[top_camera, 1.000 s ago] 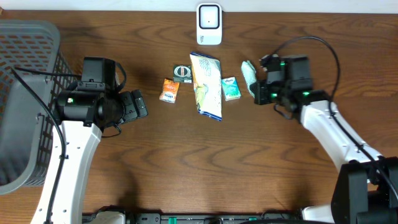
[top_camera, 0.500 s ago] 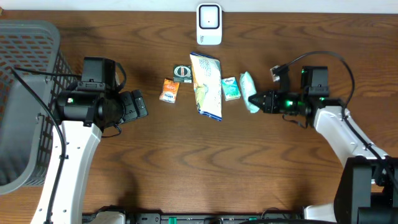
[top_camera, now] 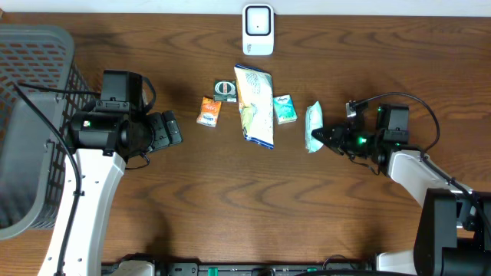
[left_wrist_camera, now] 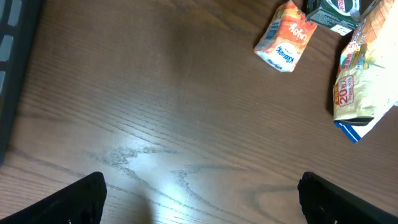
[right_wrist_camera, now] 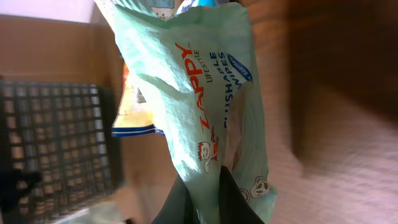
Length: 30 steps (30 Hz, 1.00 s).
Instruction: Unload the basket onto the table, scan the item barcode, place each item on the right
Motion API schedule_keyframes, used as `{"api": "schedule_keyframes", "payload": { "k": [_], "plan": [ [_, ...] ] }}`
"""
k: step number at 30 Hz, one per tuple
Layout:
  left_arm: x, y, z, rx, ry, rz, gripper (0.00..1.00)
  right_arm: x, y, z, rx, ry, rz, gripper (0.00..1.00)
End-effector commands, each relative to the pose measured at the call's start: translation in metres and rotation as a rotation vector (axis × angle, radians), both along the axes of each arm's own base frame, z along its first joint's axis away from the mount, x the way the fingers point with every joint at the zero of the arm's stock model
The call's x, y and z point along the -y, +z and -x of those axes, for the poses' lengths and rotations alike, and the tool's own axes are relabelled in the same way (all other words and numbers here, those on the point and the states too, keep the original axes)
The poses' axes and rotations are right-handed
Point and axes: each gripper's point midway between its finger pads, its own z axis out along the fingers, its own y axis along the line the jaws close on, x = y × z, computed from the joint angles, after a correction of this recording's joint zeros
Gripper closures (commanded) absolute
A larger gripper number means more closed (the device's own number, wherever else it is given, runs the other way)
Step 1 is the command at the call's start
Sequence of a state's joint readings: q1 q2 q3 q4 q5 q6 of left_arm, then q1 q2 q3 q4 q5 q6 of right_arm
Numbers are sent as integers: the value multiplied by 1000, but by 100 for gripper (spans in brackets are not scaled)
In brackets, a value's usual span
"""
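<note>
Wipes pack (top_camera: 314, 127) pinched at one end in the closed jaws of the right gripper (top_camera: 325, 137), just right of the item row and well apart from the scanner (top_camera: 258, 31). Left gripper (top_camera: 173, 129) jaws wide, holding nothing.

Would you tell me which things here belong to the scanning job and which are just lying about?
In the job: wipes pack, right gripper holding it, scanner.
Lying about: orange packet, dark box, snack bag, teal pack, basket.

Overhead looks straight down on the table (top_camera: 230, 199); the close, low left wrist view shares the orange packet (top_camera: 208, 111).
</note>
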<state>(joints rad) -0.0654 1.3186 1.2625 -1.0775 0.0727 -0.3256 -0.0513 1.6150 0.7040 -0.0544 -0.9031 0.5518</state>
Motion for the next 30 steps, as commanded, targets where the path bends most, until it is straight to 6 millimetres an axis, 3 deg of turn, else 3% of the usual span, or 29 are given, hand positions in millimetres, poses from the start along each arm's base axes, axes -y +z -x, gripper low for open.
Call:
{"api": "schedule_keyframes", "payload": {
  "k": [1, 4, 10, 14, 20, 23, 30],
  "plan": [
    [-2, 0, 1, -5, 15, 0, 2, -18, 17, 15, -52, 72, -164, 96],
    [-2, 0, 1, -5, 15, 0, 2, -22, 18, 18, -54, 89, -175, 94],
    [-2, 0, 1, -5, 15, 0, 2, -5, -13, 13, -85, -19, -28, 92],
    [-2, 0, 1, -5, 15, 0, 2, 1, -22, 13, -93, -49, 15, 92],
    [-2, 0, 1, -5, 15, 0, 3, 5, -25, 9, -95, -76, 42, 99],
    [-2, 0, 1, -5, 15, 0, 2, -2, -20, 8, -109, -80, 5, 99],
    [-2, 0, 1, -5, 15, 0, 3, -40, 6, 6, -40, 17, -104, 97]
  ]
}}
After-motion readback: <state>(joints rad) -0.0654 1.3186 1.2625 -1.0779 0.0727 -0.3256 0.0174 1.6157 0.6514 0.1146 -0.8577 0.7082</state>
